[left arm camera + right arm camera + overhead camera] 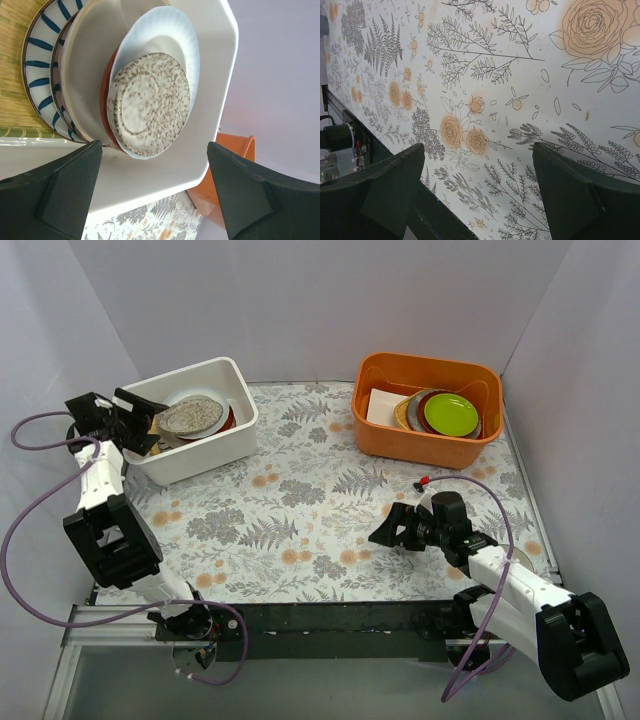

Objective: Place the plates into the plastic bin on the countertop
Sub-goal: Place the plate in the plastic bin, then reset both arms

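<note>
We find the plates (192, 415) lying inside the plastic bin (205, 456) at the far left of the counter (300, 520), a speckled one uppermost. The left claw (152, 421) hangs at the bin's left rim, spread and holding nothing, with the stack directly ahead of it. The right claw (385, 524), also spread and holding nothing, sits low over the counter well apart from the bin, so we judge the left arm much the nearer. The lower plates show only their rims in the left wrist view, so we cannot confirm the count, and the orange tub (420, 445) hides part of its contents behind its wall, so we cannot tell whether any plate of the task lies there.

Lab rig, white enclosure walls (320, 300), mounting rail (330, 623)
</note>
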Tool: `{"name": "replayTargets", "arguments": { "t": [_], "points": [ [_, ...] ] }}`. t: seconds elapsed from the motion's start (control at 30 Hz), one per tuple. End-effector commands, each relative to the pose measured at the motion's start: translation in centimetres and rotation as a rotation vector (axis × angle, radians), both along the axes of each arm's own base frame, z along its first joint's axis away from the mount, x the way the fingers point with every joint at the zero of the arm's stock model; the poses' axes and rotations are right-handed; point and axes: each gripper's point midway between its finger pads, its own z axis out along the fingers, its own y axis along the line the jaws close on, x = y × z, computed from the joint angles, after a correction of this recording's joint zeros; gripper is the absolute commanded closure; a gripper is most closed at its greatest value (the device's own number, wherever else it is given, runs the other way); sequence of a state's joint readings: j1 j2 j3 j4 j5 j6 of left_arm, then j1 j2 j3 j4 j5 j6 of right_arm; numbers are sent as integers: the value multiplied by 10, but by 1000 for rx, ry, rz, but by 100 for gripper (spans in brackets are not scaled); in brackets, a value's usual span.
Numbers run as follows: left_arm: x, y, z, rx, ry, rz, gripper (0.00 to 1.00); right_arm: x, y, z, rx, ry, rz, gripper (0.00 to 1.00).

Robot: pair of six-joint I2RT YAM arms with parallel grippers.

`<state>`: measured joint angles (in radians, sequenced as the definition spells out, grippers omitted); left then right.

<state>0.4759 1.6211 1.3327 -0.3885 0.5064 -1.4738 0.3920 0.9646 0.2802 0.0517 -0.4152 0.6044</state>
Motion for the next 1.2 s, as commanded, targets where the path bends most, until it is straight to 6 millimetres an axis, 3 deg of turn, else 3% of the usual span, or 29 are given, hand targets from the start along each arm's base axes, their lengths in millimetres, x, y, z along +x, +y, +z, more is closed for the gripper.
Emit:
{"name": "replayTargets", "arguments": {
  "t": [0.0,0.23,0.33,0.53,0.73,0.9,1.03,1.07,1.17],
  "points": [
    [-13,-6,33,69,-66,-31,13,2,0,7,11,-31,11,4],
    [-23,-26,50,166,-89,-106,5,2,1,15,24,-66,25,2],
    [-26,-43,60,209,-101,-165,2,3,0,17,17,-72,17,2],
    [-30,-86,78,257,-120,-307,2,6,-7,23,-34,-87,3,2],
    [-40,-147,91,294,-181,-504,2,9,-11,28,-58,-103,-16,2],
    [-55,-182,87,323,-185,-627,2,17,-20,38,-95,-142,-67,2],
    [-67,-196,72,366,-137,-669,2,19,-27,43,-134,-167,-88,2],
    [-74,-215,69,387,-134,-717,2,20,-30,43,-145,-166,-95,2],
    [-84,-225,52,449,-76,-729,2,23,-38,43,-196,-170,-113,2]
  ]
}}
